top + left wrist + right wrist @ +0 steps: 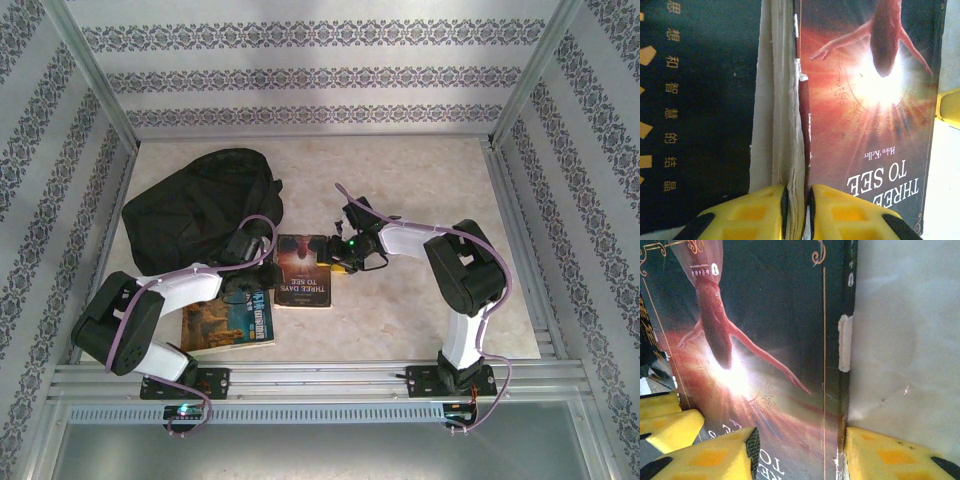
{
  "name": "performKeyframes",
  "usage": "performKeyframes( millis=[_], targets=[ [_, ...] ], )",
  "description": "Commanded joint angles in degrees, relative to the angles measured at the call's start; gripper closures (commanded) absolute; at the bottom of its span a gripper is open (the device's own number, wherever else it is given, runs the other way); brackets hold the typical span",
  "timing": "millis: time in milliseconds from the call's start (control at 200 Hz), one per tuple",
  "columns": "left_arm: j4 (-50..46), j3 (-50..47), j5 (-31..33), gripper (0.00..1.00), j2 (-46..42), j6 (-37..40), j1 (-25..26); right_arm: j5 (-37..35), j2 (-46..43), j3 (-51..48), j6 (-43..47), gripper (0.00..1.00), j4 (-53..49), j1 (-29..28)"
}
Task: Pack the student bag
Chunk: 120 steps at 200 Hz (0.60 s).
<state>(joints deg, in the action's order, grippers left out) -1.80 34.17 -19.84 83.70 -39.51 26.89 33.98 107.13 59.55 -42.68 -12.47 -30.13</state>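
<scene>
The student bag (200, 205) is big, black and soft. It has a round top and lies slumped and lumpy at the upper left of the top view, on a pale table (430, 170) that looks like smooth stone. The walls around have flowery stripes.

Two flat books lie below the bag. The red book (302, 270) sits in the middle, just beside the bag's lower right corner. Its cover is shiny, with a glowing figure and the words THREE DAYS TO SEE, and its edge has little white chips. The blue book (228, 325) is at the lower left, dark with gold letters.

The left claw (797, 192) has chunky yellow fingers. They are almost closed, pinching a thin bunch of white pages at the red book's side.

The right claw (800, 435) is about half open. One finger sits over the red cover and the other over the pale table, with the book's dark edge between them. It grips nothing.
</scene>
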Motion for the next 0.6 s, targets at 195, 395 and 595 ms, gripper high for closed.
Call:
performKeyframes(
  millis=[195, 395, 595],
  targets=[
    [3.6, -1.3, -0.7, 0.84, 2.9, 0.7, 1.1, 16.5, -3.1, -5.0, -7.1, 0.55, 19.0, -1.6],
    [4.2, -1.3, -1.6, 0.86, 3.6, 1.1, 1.1, 21.0, -3.7, -5.7, -6.5, 0.58, 21.3, -2.1],
    [4.1, -1.3, -1.9, 0.88, 3.8, 1.4, 1.1, 22.6, -4.6, -6.6, -6.2, 0.67, 22.3, -1.8]
  ],
)
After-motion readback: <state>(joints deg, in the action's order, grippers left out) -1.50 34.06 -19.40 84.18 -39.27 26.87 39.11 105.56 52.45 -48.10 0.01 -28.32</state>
